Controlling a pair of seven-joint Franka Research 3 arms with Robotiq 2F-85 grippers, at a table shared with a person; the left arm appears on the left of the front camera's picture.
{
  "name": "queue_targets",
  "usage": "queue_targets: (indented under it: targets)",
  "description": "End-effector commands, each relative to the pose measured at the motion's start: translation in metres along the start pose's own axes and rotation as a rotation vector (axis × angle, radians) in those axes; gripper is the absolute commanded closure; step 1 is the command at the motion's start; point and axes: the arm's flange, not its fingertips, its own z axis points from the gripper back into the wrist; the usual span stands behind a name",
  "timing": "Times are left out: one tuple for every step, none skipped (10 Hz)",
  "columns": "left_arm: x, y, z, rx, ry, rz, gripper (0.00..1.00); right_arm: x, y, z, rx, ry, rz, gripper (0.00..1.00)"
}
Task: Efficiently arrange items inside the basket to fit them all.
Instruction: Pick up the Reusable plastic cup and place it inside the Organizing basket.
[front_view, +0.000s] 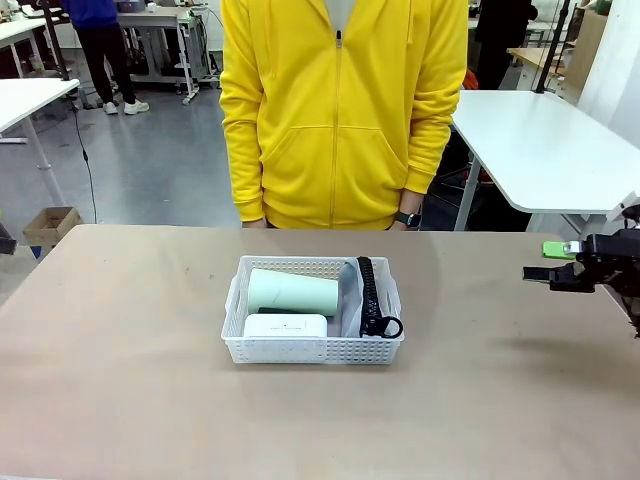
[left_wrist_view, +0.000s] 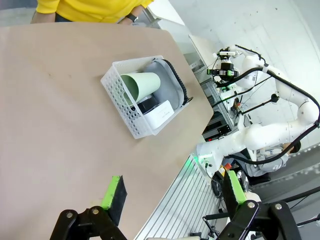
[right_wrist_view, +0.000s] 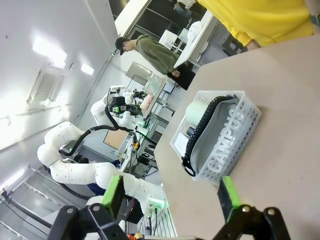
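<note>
I see the white perforated basket (front_view: 312, 350) mid-table. Inside it, the pale green cup (front_view: 292, 292) lies sideways behind the white box (front_view: 286, 326). The grey pouch (front_view: 352, 296) stands along the basket's right wall.

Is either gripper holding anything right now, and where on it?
Nothing is held. The left gripper and right gripper both stand open and empty, away from the basket.

White basket (left_wrist_view: 131, 114) with green cup (left_wrist_view: 141, 84), grey pouch (left_wrist_view: 167, 85), beyond open left end effector (left_wrist_view: 175, 194).
</note>
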Motion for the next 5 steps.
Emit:
queue_targets:
  targets:
    - [0.0011,-0.0014,-0.0016,-0.016,-0.023,-0.018,0.0,0.0017,0.0035,-0.001,-0.007,-0.007,-0.02,0.0]
    - [0.0011,-0.0014,-0.0016,-0.016,-0.023,-0.018,0.0,0.0017,0.0035,-0.001,-0.007,-0.007,-0.02,0.0]
    - [0.0011,-0.0014,-0.0016,-0.016,-0.023,-0.018,0.0,0.0017,0.0035,-0.001,-0.007,-0.007,-0.02,0.0]
    - [0.0011,-0.0014,-0.0016,-0.016,-0.023,-0.018,0.0,0.0017,0.0035,-0.001,-0.007,-0.007,-0.02,0.0]
    - [0.0011,-0.0014,-0.0016,-0.016,-0.023,-0.018,0.0,0.0017,0.0035,-0.001,-0.007,-0.007,-0.02,0.0]
